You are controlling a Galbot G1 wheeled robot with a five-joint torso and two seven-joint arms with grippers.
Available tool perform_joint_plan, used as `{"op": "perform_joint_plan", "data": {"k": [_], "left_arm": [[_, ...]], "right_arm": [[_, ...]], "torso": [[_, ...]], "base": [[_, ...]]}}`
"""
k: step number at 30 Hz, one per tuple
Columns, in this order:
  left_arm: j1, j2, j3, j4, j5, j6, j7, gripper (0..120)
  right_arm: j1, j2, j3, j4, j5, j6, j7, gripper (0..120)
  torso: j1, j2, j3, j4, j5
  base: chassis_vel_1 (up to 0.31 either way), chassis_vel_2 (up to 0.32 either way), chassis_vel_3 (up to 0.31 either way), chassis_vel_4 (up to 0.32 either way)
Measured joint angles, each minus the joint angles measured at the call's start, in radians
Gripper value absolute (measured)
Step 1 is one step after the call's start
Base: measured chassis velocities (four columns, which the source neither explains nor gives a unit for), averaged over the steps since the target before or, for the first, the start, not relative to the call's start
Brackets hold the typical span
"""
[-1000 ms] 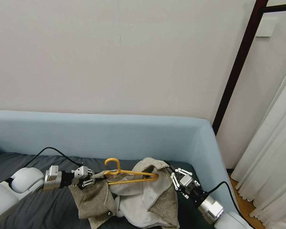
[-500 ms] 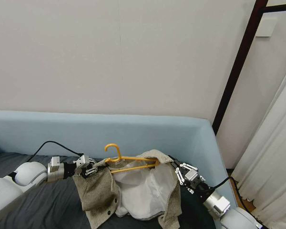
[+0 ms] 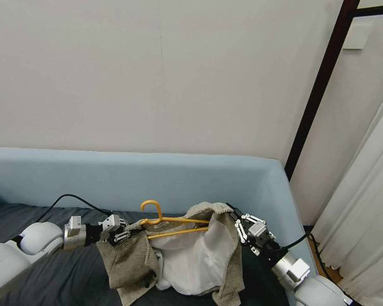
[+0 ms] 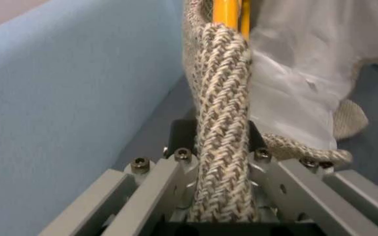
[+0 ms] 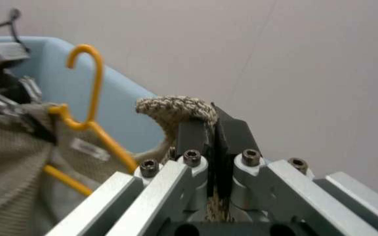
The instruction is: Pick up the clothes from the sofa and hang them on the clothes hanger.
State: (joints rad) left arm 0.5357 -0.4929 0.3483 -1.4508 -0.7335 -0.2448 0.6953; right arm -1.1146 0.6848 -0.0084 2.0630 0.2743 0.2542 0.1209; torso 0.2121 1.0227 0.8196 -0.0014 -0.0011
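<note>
Left gripper [image 3: 129, 232], right gripper [image 3: 232, 218] outstretched, clamping jacket [image 3: 133, 262]

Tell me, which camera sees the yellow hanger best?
The head view: most of the yellow hanger shows, hook and both bars, with the knitted cardigan draped on it. The right wrist view catches its hook and one sloping arm; the left wrist view, a short piece of bar above the knit.

text: none legible | labels: white tag [image 5: 88, 149] on the knit garment [image 5: 5, 167], just beside the yellow hanger [image 5: 97, 88]; its print is too blurred to read | brands, numbers, signs: none legible
</note>
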Motion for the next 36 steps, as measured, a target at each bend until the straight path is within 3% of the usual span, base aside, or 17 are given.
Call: {"op": "perform_joint_plan", "data": {"k": [9, 19, 29, 36], "left_arm": [[-0.126, -0.063, 0.086, 0.029, -0.043, 0.014, -0.042, 7], [-0.212, -0.102, 0.117, 0.044, -0.069, 0.019, -0.072, 6], [-0.315, -0.103, 0.155, 0.0, -0.092, 0.022, -0.098, 6], [-0.362, -0.082, 0.177, -0.032, -0.125, 0.023, -0.097, 6]], "right_arm": [[-0.089, 0.0, -0.01, 0.073, -0.047, 0.0, -0.006, 0], [-0.133, 0.012, -0.032, 0.092, -0.093, 0.009, -0.022, 0], [0.031, 0.051, -0.164, 0.019, -0.089, -0.029, -0.008, 0], [0.071, 0.072, -0.223, -0.012, -0.101, -0.033, -0.008, 0]], "torso": [[0.0, 0.0, 0.0, 0.0001, 0.0004], [0.0, 0.0, 0.0, 0.0001, 0.0002], [0.0, 0.0, 0.0, 0.0003, 0.0003], [0.0, 0.0, 0.0, 0.0, 0.0005]], "base": [[0.0, 0.0, 0.0, 0.0], [0.0, 0.0, 0.0, 0.0], [0.0, 0.0, 0.0, 0.0], [0.0, 0.0, 0.0, 0.0]]}}
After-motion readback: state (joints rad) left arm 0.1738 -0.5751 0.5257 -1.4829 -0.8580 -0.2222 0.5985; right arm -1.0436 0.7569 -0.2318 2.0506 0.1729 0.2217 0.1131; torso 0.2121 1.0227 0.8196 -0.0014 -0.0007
